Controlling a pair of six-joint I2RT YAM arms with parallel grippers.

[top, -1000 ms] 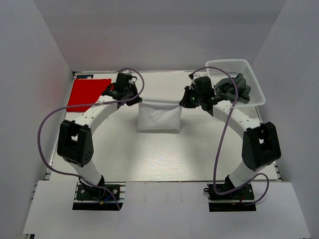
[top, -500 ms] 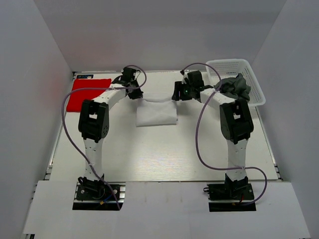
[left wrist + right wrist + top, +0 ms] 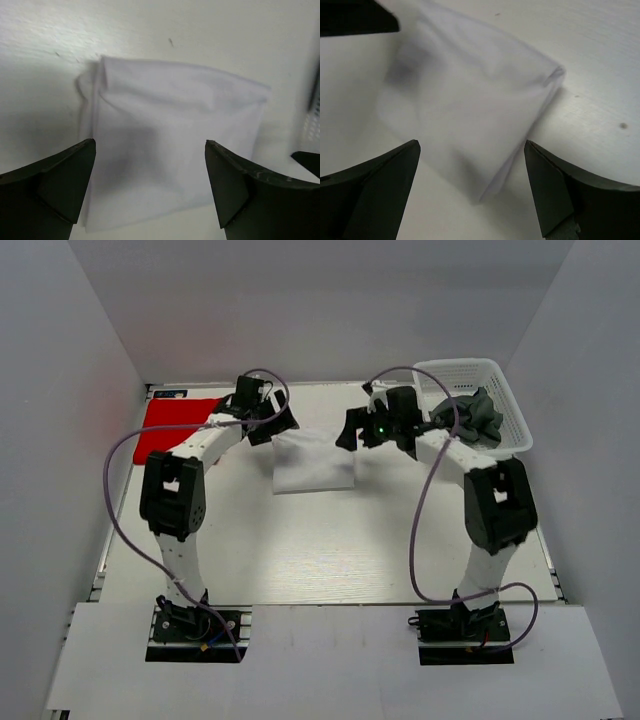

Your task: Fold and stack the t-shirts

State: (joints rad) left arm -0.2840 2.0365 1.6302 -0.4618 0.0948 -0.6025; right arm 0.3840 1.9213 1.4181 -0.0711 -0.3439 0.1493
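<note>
A folded white t-shirt [image 3: 313, 462] lies flat mid-table. My left gripper [image 3: 280, 425] hovers at its far left corner and my right gripper [image 3: 350, 432] at its far right corner. Both are open and hold nothing. The left wrist view shows the white t-shirt [image 3: 170, 135] below and between the spread fingers of the left gripper [image 3: 150, 145]. In the right wrist view the white t-shirt [image 3: 470, 100] lies under the open right gripper [image 3: 471, 145]. A folded red t-shirt [image 3: 175, 420] rests at the far left. A crumpled dark grey t-shirt [image 3: 470, 418] sits in the basket.
A white lattice basket [image 3: 505, 390] stands at the far right corner. Purple cables loop off both arms. White walls close in the table on three sides. The left gripper's dark finger [image 3: 355, 17] shows at the top left of the right wrist view.
Both grippers held the white t-shirt's far edge stretched between them, lowered it, then opened and let go. The shirt now lies folded flat.
</note>
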